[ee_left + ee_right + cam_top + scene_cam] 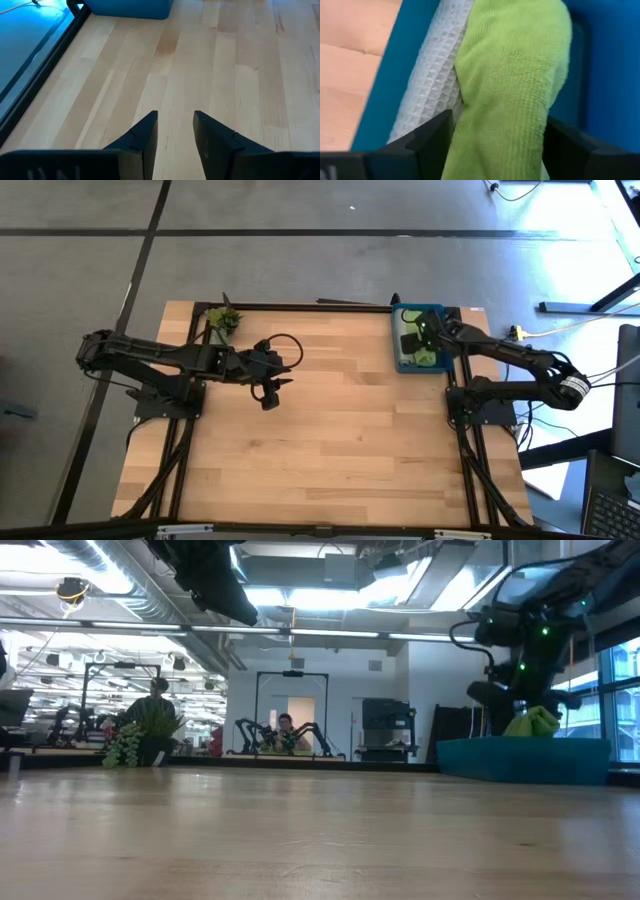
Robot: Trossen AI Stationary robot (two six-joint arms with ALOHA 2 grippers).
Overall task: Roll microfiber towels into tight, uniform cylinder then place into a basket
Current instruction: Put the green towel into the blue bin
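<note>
Pale wooden planks make up the table top (330, 440), framed by a dark metal edge and set on a grey floor; beyond it, in the low view, lies a bright open workroom where a person (287, 728) sits far back.

At the table's far right corner rests the blue rectangular plastic basket (399, 340) with low walls. Inside it lie both microfiber towels: the bright green towel (515, 85), bunched into a thick roll, and the light grey waffle-textured towel (437, 85) pressed between the green one and the basket's wall. In the low view the green cloth pokes up above the basket's rim.

The right gripper (418, 332) is down over the basket — its two dark fingers (432, 140) stand apart on either side of the green roll. Whether they touch the cloth cannot be told.

The left gripper (175, 132) hangs above bare wood in the left half of the table, well apart from the basket, its fingers parted with a gap between them and nothing in it.

A small green plant sprig (224, 319) sits near the table's far left corner.
</note>
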